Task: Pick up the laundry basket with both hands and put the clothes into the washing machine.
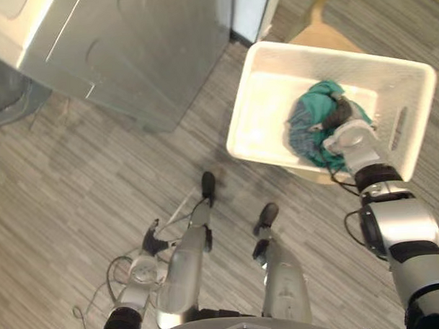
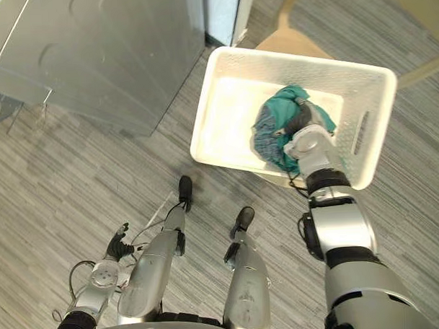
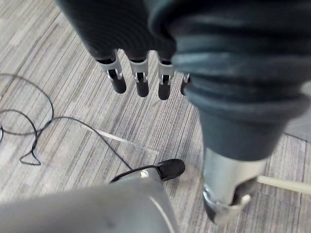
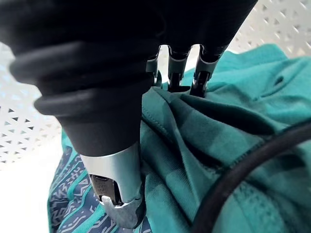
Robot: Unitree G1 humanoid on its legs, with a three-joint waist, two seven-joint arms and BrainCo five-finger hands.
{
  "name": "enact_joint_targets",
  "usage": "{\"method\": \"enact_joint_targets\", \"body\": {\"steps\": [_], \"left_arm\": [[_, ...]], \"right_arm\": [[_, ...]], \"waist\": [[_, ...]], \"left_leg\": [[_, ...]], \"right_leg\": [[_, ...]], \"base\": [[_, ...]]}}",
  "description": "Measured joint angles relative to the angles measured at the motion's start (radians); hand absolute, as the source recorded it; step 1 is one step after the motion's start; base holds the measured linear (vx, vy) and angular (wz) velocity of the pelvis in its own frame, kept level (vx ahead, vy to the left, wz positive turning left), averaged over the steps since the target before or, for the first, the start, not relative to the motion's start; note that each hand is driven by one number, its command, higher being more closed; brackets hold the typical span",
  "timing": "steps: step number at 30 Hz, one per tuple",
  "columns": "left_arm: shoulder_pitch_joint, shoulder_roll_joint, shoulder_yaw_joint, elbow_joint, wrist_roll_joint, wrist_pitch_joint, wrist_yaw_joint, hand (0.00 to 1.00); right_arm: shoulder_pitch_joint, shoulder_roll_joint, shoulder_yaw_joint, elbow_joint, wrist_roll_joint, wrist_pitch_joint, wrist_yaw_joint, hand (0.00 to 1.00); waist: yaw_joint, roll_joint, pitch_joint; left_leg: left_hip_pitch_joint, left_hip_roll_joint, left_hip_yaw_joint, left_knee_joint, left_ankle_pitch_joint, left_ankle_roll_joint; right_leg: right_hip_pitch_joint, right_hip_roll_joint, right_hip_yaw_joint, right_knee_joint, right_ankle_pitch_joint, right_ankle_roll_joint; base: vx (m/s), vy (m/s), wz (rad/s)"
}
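Here, the right hand (image 2: 309, 143) rests on the teal clothes (image 2: 275, 119) beneath it in the white basket (image 2: 229, 117), fingers spread open, while the left hand (image 3: 139, 80) hangs relaxed and empty.

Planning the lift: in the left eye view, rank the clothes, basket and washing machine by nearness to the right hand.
1. Clothes, directly under the right hand.
2. Basket, walls around both.
3. Washing machine, far to the left.
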Motion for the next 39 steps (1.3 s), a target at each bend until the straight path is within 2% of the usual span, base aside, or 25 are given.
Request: {"method": "enact_joint_targets", "body": {"steps": [2, 4, 6, 9, 12, 13, 15, 18, 22, 28, 30, 32, 34, 37, 39], "left_arm": [[-0.004, -0.035, 0.004, -0.045, 0.001, 0.006, 0.013, 0.0], [-0.005, -0.053, 0.01, -0.081, 0.002, 0.01, 0.015, 0.0], [-0.006, -0.081, 0.052, -0.141, 0.003, 0.013, 0.017, 0.0], [-0.014, -0.109, 0.092, -0.211, 0.003, 0.022, 0.031, 0.0], [-0.016, -0.119, 0.122, -0.246, 0.002, 0.041, 0.033, 0.0], [-0.017, -0.119, 0.127, -0.254, 0.002, 0.042, 0.035, 0.0], [-0.03, -0.12, 0.138, -0.257, 0.002, 0.048, 0.037, 0.0], [-0.039, -0.121, 0.171, -0.26, 0.0, 0.049, 0.057, 0.0], [-0.04, -0.124, 0.205, -0.26, -0.004, 0.05, 0.076, 0.0], [-0.042, -0.124, 0.209, -0.25, -0.029, 0.05, 0.104, 0.0], [-0.044, -0.124, 0.221, -0.218, -0.041, 0.05, 0.109, 0.0], [-0.046, -0.124, 0.235, -0.169, -0.044, 0.051, 0.112, 0.0], [-0.043, -0.122, 0.233, -0.151, -0.044, 0.052, 0.112, 0.0], [-0.038, -0.114, 0.233, -0.112, -0.044, 0.053, 0.111, 0.0], [-0.034, -0.11, 0.226, -0.078, -0.044, 0.053, 0.111, 0.0]], "right_arm": [[0.002, -0.051, 0.056, -0.043, -0.107, 0.009, -0.013, 0.0], [0.008, -0.075, 0.084, -0.083, -0.174, 0.014, -0.013, 0.0], [0.015, -0.082, 0.115, -0.12, -0.206, 0.022, -0.011, 0.0], [0.025, -0.04, 0.166, -0.127, -0.257, 0.031, 0.013, 0.0], [0.051, -0.005, 0.164, -0.162, -0.316, 0.046, 0.03, 0.0], [0.052, 0.004, 0.16, -0.165, -0.318, 0.048, 0.03, 1.0], [0.056, 0.023, 0.126, -0.168, -0.306, 0.056, 0.029, 1.0], [0.1, 0.037, 0.056, -0.197, -0.193, 0.052, 0.026, 1.0], [0.135, 0.06, -0.021, -0.197, -0.123, 0.052, 0.001, 1.0], [0.174, 0.085, -0.109, -0.186, 0.016, 0.057, -0.024, 1.0], [0.187, 0.11, -0.147, -0.186, 0.112, 0.054, -0.041, 1.0], [0.226, 0.143, -0.226, -0.197, 0.308, 0.051, -0.067, 1.0], [0.253, 0.159, -0.295, -0.221, 0.414, 0.054, -0.096, 1.0], [0.296, 0.188, -0.408, -0.366, 0.568, 0.05, -0.147, 1.0], [0.33, 0.212, -0.483, -0.486, 0.639, 0.029, -0.188, 1.0]], "waist": [[0.009, -0.002, -0.001], [0.006, -0.006, -0.003], [0.007, -0.022, -0.005], [0.023, -0.05, -0.009], [0.022, -0.085, -0.024], [0.024, -0.091, -0.027], [0.023, -0.094, -0.027], [0.025, -0.106, -0.027], [0.022, -0.116, -0.029], [0.016, -0.119, -0.029], [0.013, -0.121, -0.028], [0.01, -0.122, -0.027], [0.009, -0.122, -0.027], [-0.016, -0.123, -0.027], [-0.023, -0.123, -0.027]], "left_leg": [[-0.047, -0.007, -0.011, 0.0, 0.005, -0.007], [-0.074, -0.008, -0.006, 0.0, 0.005, -0.007], [-0.103, -0.006, -0.001, 0.002, 0.014, -0.016], [-0.165, -0.006, -0.009, 0.072, 0.003, -0.013], [-0.194, -0.001, -0.013, 0.104, -0.006, -0.02], [-0.199, 0.001, -0.013, 0.11, -0.009, -0.022], [-0.202, 0.006, -0.015, 0.118, -0.011, -0.025], [-0.209, 0.012, -0.017, 0.139, -0.024, -0.024], [-0.211, 0.018, -0.018, 0.151, -0.031, -0.026], [-0.196, 0.016, -0.028, 0.183, -0.032, -0.021], [-0.173, 0.016, -0.024, 0.184, -0.032, -0.02], [-0.129, 0.016, -0.019, 0.183, -0.036, -0.016], [-0.099, 0.017, -0.014, 0.179, -0.04, -0.013], [-0.051, 0.025, 0.023, 0.161, -0.046, -0.004], [-0.009, 0.023, 0.034, 0.154, -0.04, 0.005]], "right_leg": [[-0.061, -0.026, -0.024, 0.074, -0.028, 0.01], [-0.093, -0.043, -0.043, 0.118, -0.05, 0.01], [-0.127, -0.061, -0.066, 0.177, -0.088, 0.004], [-0.169, -0.077, -0.09, 0.247, -0.136, -0.012], [-0.188, -0.081, -0.111, 0.287, -0.169, -0.025], [-0.193, -0.081, -0.111, 0.294, -0.174, -0.031], [-0.195, -0.08, -0.114, 0.307, -0.184, -0.036], [-0.196, -0.078, -0.116, 0.322, -0.196, -0.043], [-0.192, -0.076, -0.121, 0.325, -0.202, -0.047], [-0.147, -0.077, -0.146, 0.326, -0.202, -0.047], [-0.121, -0.077, -0.148, 0.322, -0.203, -0.046], [-0.075, -0.079, -0.157, 0.322, -0.207, -0.045], [-0.047, -0.081, -0.16, 0.322, -0.211, -0.045], [-0.008, -0.086, -0.16, 0.324, -0.213, -0.044], [0.027, -0.092, -0.157, 0.324, -0.214, -0.042]], "base": [[-0.04, 0.002, 0.35], [-0.01, -0.012, 0.39], [0.0, -0.043, 0.43], [0.01, -0.062, 0.27], [0.02, -0.06, 0.12], [0.02, -0.054, 0.06], [0.0, -0.048, 0.02], [-0.01, -0.044, 0.02], [0.0, -0.01, 0.01], [0.04, -0.017, 0.08], [0.04, -0.02, 0.04], [0.03, -0.028, 0.06], [0.0, -0.04, 0.0], [-0.02, -0.026, -0.01], [0.0, -0.01, -0.02]]}}
